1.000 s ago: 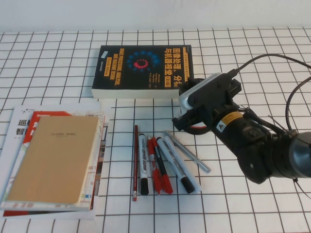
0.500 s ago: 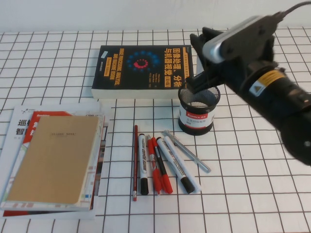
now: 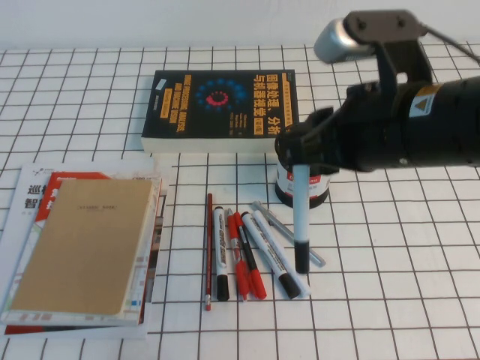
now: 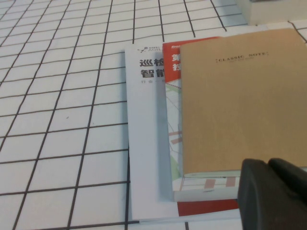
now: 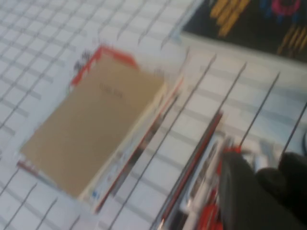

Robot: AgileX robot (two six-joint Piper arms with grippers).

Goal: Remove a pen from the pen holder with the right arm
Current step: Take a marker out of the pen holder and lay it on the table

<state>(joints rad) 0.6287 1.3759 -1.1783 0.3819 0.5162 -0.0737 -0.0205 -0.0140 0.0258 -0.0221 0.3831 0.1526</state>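
Gridded white desk (image 3: 75, 90), right end effector (image 3: 300, 159) clenched on a pen (image 3: 301, 217) hanging near the pen holder (image 3: 319, 189), left end effector (image 4: 276, 191) by the notebook (image 4: 240, 105), state unclear.

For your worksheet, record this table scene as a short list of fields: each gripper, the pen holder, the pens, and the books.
Right gripper: shut on a white marker with a black cap, which hangs cap-down outside the holder
Pen holder: black mesh pen holder with a red-and-white label, partly behind the right arm
Loose pens: row of red, black and grey pens lying flat beside the hanging marker
Left gripper: in front of the tan notebook, which tops a stack
Book: thick black book at the back
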